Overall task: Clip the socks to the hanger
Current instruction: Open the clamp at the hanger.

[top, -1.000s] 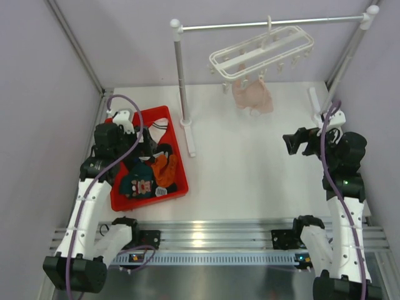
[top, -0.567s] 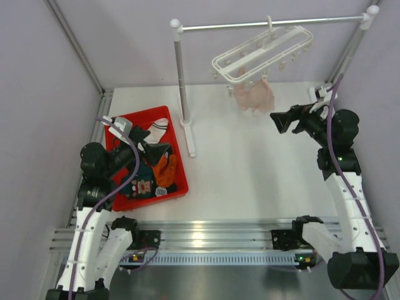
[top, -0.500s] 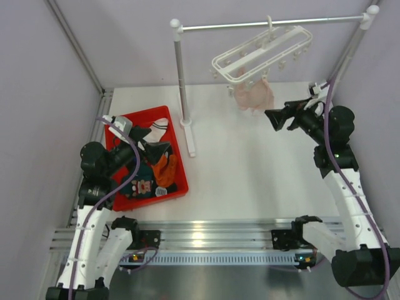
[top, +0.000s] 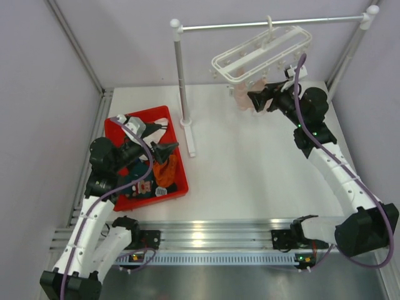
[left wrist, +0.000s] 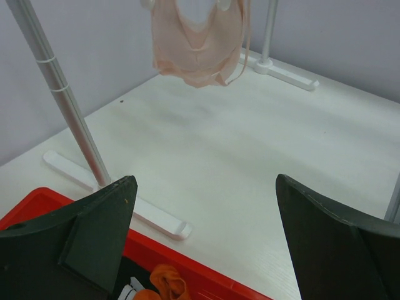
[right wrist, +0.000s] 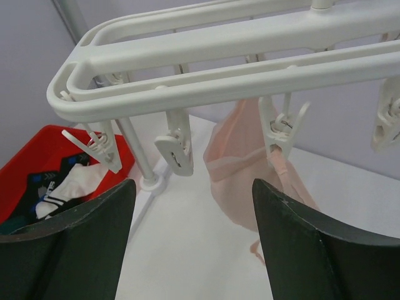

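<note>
At left, the socks (top: 164, 170) lay heaped in a red tray (top: 183, 178) on the worktop (top: 250, 162). The left pincer (left wrist: 203, 184) was held open high above them, gripping nothing. Farther right, the white hanger (top: 262, 47) hung by its hook from a metal rail (top: 237, 25), with a pale pink garment (right wrist: 231, 162) clipped beneath it. The right pincer (right wrist: 192, 184), spread wide and empty, was raised just under the hanger's dangling clips (right wrist: 175, 144).

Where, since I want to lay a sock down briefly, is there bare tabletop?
Bare: the white tabletop between the red plastic tray and the right arm, nearer than the hanging pink garment. Crowded: the tray, heaped with mixed-colour socks, and under the white grid hanger.
</note>
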Available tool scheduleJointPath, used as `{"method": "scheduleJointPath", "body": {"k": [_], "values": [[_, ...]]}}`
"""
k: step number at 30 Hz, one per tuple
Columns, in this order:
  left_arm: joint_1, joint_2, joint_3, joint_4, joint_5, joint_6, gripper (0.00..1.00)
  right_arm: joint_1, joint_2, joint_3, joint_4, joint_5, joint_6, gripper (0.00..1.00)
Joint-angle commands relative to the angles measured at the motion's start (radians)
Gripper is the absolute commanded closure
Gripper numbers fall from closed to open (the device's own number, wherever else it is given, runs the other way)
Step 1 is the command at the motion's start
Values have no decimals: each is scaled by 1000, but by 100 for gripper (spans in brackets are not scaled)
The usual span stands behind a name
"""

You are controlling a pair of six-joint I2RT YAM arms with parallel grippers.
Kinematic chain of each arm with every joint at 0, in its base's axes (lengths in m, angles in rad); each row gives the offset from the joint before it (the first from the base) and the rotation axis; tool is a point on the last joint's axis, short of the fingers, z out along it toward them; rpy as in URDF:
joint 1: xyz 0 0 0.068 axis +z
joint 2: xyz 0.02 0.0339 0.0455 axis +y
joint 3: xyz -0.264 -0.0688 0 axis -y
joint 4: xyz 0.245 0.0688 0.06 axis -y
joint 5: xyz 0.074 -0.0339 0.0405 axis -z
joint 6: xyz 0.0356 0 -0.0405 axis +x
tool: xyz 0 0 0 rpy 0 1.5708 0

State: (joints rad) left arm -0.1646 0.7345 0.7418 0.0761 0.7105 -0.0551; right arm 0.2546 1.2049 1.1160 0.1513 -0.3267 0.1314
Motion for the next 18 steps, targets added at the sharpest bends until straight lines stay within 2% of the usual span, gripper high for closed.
{"method": "scheduleJointPath", "body": {"k": [1,6,9,18], "values": [[-39,16,7,93,9,46,3,29,28,77,103,2,-6,26],[-122,54,8,113,-43,115,3,41,77,123,113,3,2,28],[-232,81,8,142,-97,169,4,46,108,148,108,3,1,34],[-397,267,91,313,-255,181,9,51,151,191,70,-49,37,58]]}}
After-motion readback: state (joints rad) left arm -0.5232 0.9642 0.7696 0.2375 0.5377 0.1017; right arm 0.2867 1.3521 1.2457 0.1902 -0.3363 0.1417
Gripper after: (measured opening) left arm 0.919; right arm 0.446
